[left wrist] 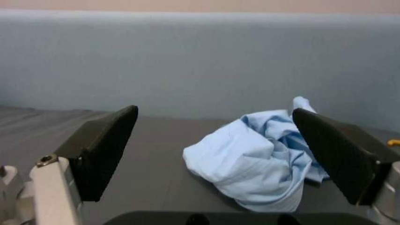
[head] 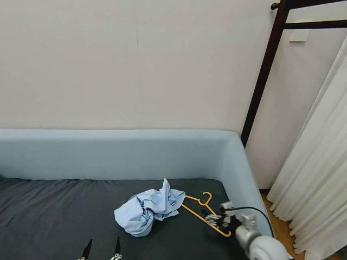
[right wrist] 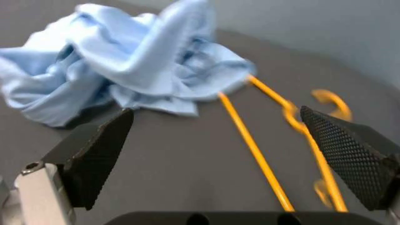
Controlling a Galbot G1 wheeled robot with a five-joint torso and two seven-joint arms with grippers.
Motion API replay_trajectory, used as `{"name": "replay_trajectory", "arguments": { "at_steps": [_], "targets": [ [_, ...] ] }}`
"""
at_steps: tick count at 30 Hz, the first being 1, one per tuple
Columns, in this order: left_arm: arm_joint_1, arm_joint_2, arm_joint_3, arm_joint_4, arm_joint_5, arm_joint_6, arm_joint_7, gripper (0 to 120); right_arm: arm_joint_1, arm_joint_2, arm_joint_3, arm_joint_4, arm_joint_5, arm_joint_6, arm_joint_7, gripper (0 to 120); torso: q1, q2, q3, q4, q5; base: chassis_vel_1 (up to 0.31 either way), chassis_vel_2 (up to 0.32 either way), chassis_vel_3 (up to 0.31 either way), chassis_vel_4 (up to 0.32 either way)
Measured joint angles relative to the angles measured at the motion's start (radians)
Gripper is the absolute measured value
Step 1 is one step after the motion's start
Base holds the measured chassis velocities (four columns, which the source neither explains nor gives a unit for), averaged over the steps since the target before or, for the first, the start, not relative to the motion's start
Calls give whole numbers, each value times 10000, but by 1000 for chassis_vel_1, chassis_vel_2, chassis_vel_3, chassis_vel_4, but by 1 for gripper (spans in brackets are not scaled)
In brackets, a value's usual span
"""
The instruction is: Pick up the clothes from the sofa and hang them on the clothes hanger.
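While left claw (left wrist: 214,111), right claw (right wrist: 216,111) agape: one shirt (head: 149,208), one hanger (right wrist: 250,146).

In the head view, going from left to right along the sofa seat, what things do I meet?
In order: left hand → shirt → hanger → right hand.

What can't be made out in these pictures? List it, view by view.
- Right wrist view: one end of the orange wire hanger lies under the crumpled light-blue garment; the other runs out of frame.
- Head view: the open right gripper covers part of the hanger.
- Head view: the open left gripper is cut by the bottom edge, the dark wooden rack by the top edge.
- Garment's kind: too crumpled to tell.
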Motion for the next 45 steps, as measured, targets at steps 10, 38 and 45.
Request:
{"name": "replay_trajectory", "arguments": {
  "at_steps": [10,38,45],
  "targets": [
    [270,-301,-556,-173,37,43,-146,99,2439,1766,-2561,-2349,-770,786,-515,100,-1,0,-1,-1,1,0,0,0,0],
    [77,-478,-923,-322,-356,122,-342,98,3347,3671,-3388,-5576,-2072,1801,-1106,20,-1,1,-2,1,7,0,0,0,0],
    [32,-491,-913,-285,-333,108,-364,97,3317,3650,-3491,-5554,-2047,1917,-1086,0,-1,1,-1,1,7,0,0,0,0]
  ]
}}
